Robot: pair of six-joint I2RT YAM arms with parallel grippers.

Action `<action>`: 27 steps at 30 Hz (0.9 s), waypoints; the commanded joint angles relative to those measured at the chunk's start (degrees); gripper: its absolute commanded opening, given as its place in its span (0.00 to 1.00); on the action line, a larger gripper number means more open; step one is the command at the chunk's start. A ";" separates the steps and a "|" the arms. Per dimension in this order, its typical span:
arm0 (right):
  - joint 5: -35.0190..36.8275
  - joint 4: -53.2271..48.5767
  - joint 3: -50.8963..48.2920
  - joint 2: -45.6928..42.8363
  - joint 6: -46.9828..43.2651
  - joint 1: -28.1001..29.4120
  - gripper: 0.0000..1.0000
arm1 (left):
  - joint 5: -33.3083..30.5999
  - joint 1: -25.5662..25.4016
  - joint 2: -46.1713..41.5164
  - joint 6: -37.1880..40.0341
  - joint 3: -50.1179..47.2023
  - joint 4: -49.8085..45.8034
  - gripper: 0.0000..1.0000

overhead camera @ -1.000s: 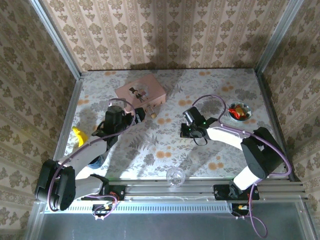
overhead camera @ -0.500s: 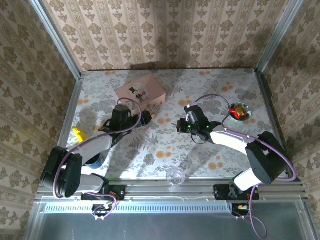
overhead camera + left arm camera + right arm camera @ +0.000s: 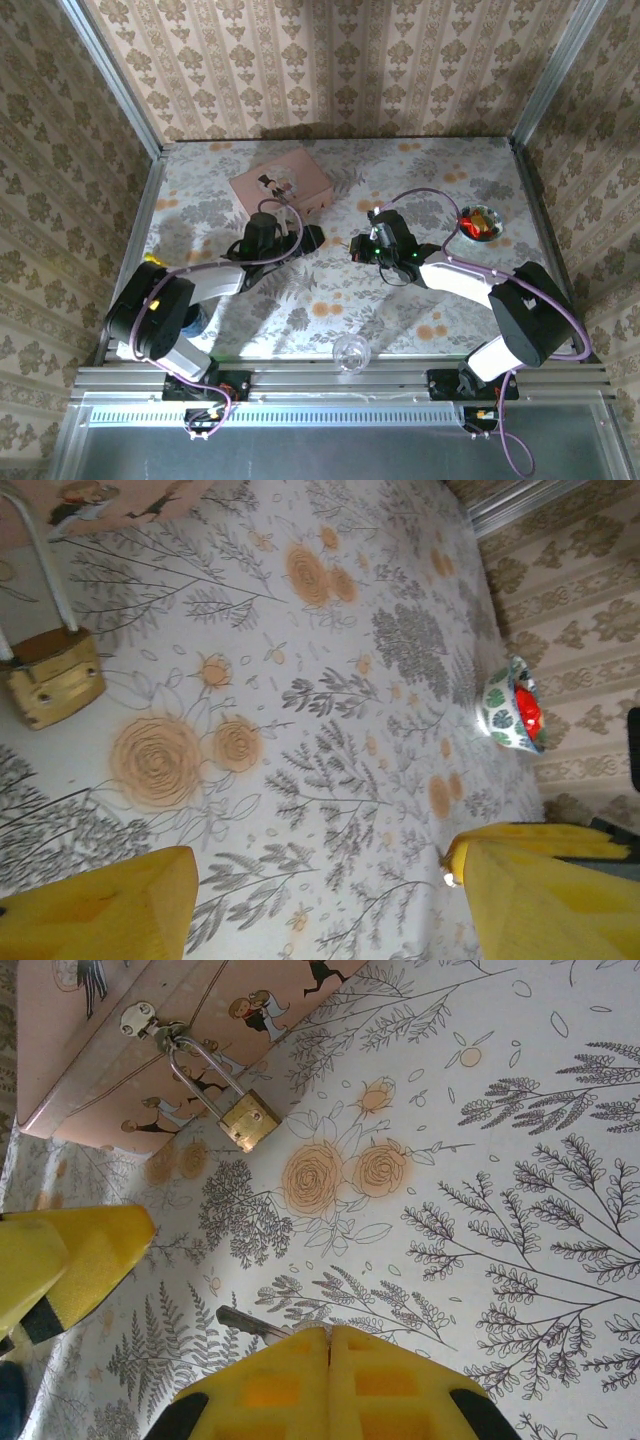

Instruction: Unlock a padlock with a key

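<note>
Two jobs: right gripper [image 3: 330, 1332] pinches thin silvery key [image 3: 250, 1324], aimed 10 o'clock at tiny brass-gold padlock [image 3: 248, 1120]; left gripper [image 3: 320, 880] spread, prob. to brace it.

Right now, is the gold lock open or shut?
Shut. The padlock has both shackle ends in its brass body, looped through the latch on the pink box; the key is not in it.

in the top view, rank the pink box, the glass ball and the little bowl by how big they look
1. pink box, clearly the largest.
2 and 3. small bowl and glass ball look about alike, so I won't rank them.
</note>
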 commanded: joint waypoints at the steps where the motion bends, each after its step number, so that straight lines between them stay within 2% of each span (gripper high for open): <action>1: -0.43 2.30 0.14 0.80 0.78 0.36 0.00 | 3.50 -0.43 2.11 -3.64 2.06 7.33 0.70; 5: -0.37 2.74 0.23 0.84 0.60 0.41 0.00 | 4.21 -0.51 3.29 -5.26 1.79 9.97 0.69; 11: -0.41 3.03 0.53 0.98 0.42 0.43 0.00 | 3.77 -0.78 2.34 -4.88 1.53 8.97 0.67; 27: -0.66 3.82 1.63 1.49 0.51 0.42 0.00 | 4.15 -1.47 0.81 -0.91 4.33 0.40 0.58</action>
